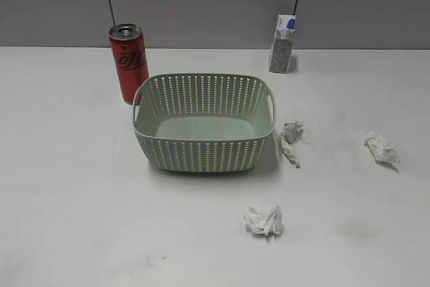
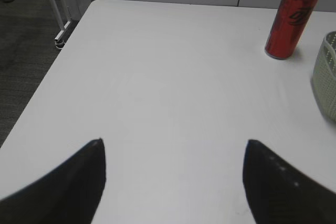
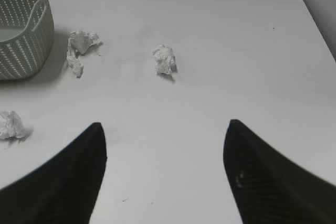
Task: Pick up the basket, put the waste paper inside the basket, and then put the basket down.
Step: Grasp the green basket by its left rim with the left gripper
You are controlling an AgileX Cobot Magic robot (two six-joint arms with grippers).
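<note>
The left gripper [image 2: 173,182], jaws spread and empty, has the pale sage-green slotted plastic basket [image 2: 326,77] ahead to its right, nearer it than the less widely open right gripper [image 3: 165,174]

My two grippers, left [image 2: 173,145] and right [image 3: 164,127], have plain black fingers. The basket [image 1: 203,123] is pale sage green, its sides patterned with rows of small slots. The paper wads [image 1: 263,221] are white. The can [image 1: 129,62] is red with black lettering and a silver top. The carton [image 1: 282,44] is white and blue. The table [image 1: 67,166] is white.
</note>
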